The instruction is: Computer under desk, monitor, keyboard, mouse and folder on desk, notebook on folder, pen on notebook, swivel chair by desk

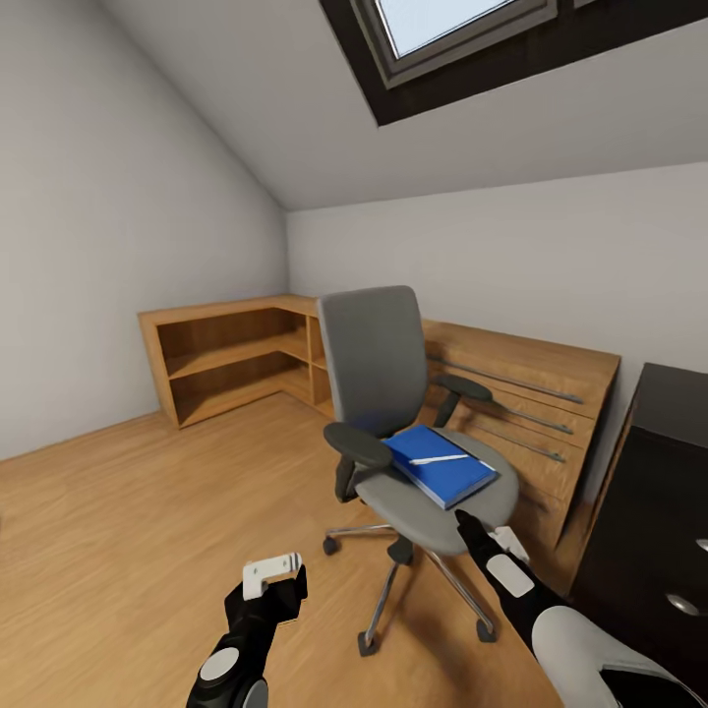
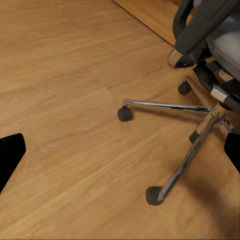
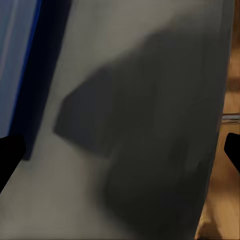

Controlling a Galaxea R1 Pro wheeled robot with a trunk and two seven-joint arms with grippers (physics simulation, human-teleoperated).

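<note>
Swivel chair (image 1: 398, 413) is sitting on the wood floor (image 1: 128, 531), beside the wooden dresser (image 1: 531, 393). Folder (image 1: 440, 464) is lying on its seat, pen (image 1: 439, 459) on top. Right hand (image 1: 470, 523) is hovering at the seat's front edge, fingers spread. Left hand (image 1: 270, 572) is hanging over the floor, spread. Tabletop (image 1: 678, 403) is at far right.

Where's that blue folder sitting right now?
In the head view, the folder lies on the swivel chair seat, a pen on top, just beyond the right gripper.
</note>
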